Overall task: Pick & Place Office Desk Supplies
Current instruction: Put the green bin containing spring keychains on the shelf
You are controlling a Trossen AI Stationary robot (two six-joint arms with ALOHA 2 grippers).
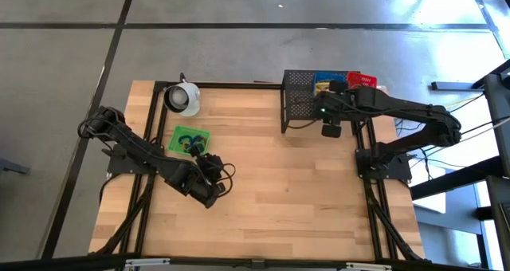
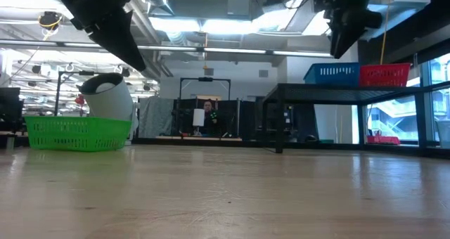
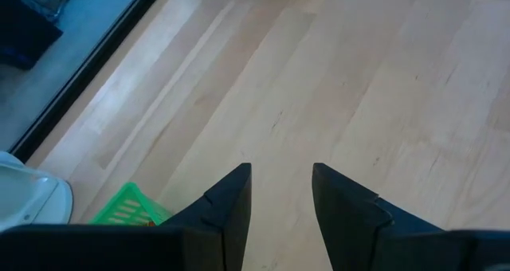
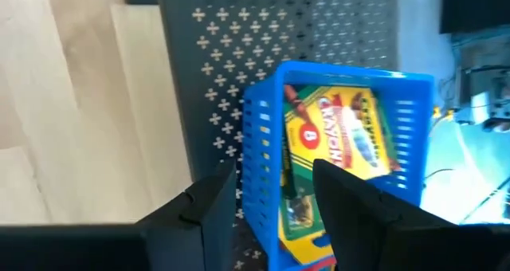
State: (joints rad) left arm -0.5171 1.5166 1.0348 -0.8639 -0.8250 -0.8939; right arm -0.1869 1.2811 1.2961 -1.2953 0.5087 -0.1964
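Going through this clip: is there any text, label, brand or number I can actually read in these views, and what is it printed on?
"CRAYON" (cut off by the right gripper finger): crayon box in the blue basket, right wrist view.
"8" in a red oval: same box.
Smaller print on that box: too blurred to read.
White sheet in the far room, low view: too small to read.
Nothing else readable.

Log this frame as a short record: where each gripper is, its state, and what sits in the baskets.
left gripper: open, empty, above bare tabletop beside the green basket
right gripper: open, empty, above the blue basket
blue basket: on the black mesh rack, holds a crayon box
red basket: beside the blue one on the rack; contents not visible
green basket: holds small items, too small to identify
white cup: on the table behind the green basket
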